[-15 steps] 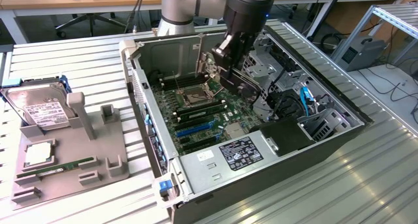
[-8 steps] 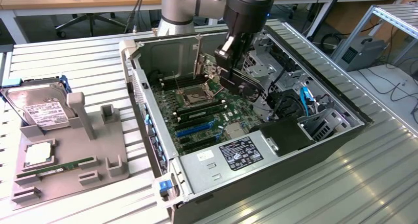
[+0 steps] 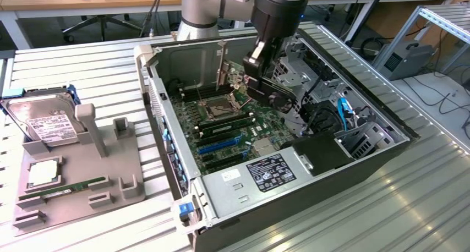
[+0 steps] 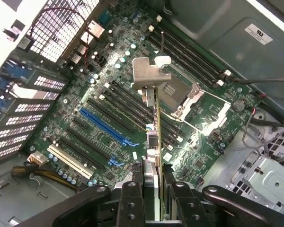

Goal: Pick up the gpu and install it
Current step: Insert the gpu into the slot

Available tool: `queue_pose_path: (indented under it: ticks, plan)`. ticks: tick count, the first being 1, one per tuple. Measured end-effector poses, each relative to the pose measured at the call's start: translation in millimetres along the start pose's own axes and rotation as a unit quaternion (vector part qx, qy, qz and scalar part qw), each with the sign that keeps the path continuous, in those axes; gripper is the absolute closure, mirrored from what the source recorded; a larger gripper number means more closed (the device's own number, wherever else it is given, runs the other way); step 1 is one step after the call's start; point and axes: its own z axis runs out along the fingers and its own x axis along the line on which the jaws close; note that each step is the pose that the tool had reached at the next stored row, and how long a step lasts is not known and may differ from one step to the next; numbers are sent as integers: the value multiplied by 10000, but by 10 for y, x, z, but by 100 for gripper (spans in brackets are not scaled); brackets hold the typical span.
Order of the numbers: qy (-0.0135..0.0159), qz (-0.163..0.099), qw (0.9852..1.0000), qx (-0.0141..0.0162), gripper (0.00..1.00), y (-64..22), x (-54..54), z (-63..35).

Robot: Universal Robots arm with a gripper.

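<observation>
Presently the black fingers (image 4: 131, 201) pinch the gpu (image 4: 157, 118), a thin green circuit card with a silver metal end bracket (image 4: 149, 75), held on edge over the green motherboard (image 4: 203, 156) inside the open grey computer case (image 3: 220, 194). In the exterior view, the long blue slot (image 3: 218, 147) lies at about seven o'clock from the grip. Doing this well likely means keeping the card upright, its edge parallel to the slot and its bracket toward the case's rear.
</observation>
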Motion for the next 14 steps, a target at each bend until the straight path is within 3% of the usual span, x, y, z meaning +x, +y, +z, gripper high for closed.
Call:
queue_pose_path:
  ticks: [10, 14]
  plan:
    - [6, -468, 9989, -12, 73, -1, -1, 1]
    - [9, -772, 9970, -21, 73, -1, -1, 2]
